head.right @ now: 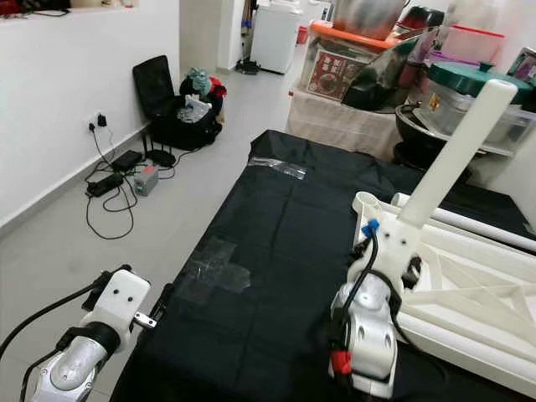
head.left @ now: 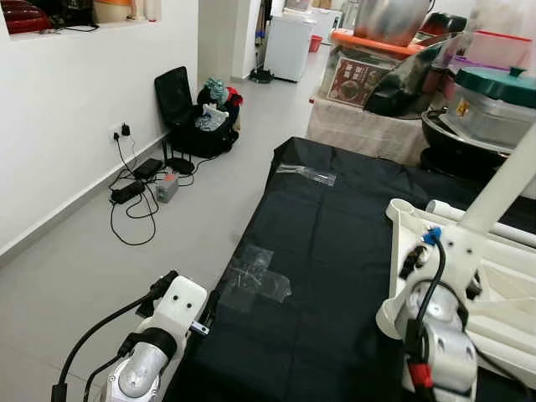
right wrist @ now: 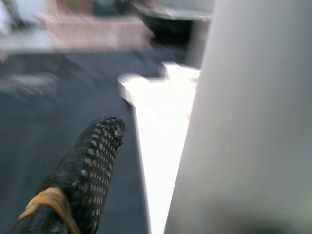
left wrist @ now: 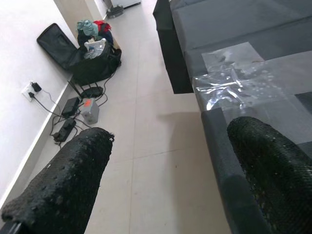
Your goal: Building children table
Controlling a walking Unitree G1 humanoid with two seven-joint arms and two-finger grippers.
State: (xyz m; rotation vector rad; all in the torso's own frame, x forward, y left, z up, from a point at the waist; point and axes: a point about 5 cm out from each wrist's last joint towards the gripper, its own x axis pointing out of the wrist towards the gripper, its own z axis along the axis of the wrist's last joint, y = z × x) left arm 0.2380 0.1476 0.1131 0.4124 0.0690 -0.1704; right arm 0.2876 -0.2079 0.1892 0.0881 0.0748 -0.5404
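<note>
Right gripper (head.right: pixel 410 272) pinching long white plastic table leg (head.right: pixel 456 149), angled up over white tabletop frame (head.right: pixel 469 285) at black-covered table's (head.right: pixel 285 251) right edge, likely for socket insertion. Left gripper (left wrist: pixel 170 175) spread, idle off left edge.

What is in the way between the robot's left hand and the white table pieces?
Nothing visible. The left hand is open at the edge of the black cloth; bare cloth with clear tape patches lies between it and the white table pieces.

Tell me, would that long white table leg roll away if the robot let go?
Probably. The white leg looks round and smooth, so it could roll on the black cloth. It looks stiff, likely light plastic. Right gripper holds it tilted now.
</note>
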